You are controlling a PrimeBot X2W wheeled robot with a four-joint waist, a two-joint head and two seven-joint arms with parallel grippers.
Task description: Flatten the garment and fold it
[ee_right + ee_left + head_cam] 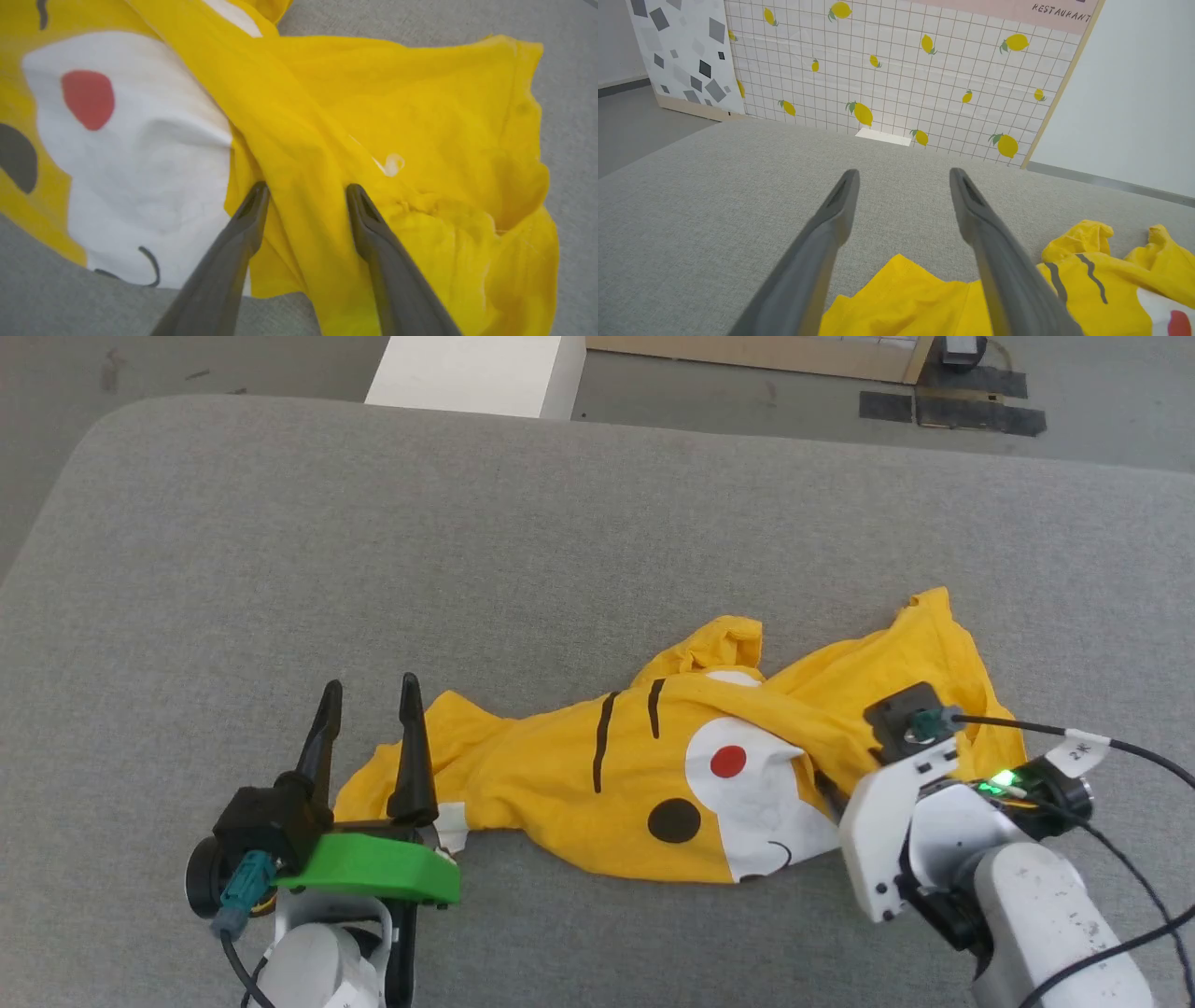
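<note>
Looks like a robot test lab, staged. Freestanding white grid-tile backdrop panel with lemon print (896,74), pink "RESTAURANT" header strip (1059,11), grey-chip terrazzo-print board (682,51), black tape patches (980,415) on bare grey floor (187,364), grey fabric-covered worktable (373,569).

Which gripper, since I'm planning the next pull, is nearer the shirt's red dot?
Right. The right gripper straddles a yellow fold close beside the red dot; the left gripper stands at the opposite end of the shirt.
</note>
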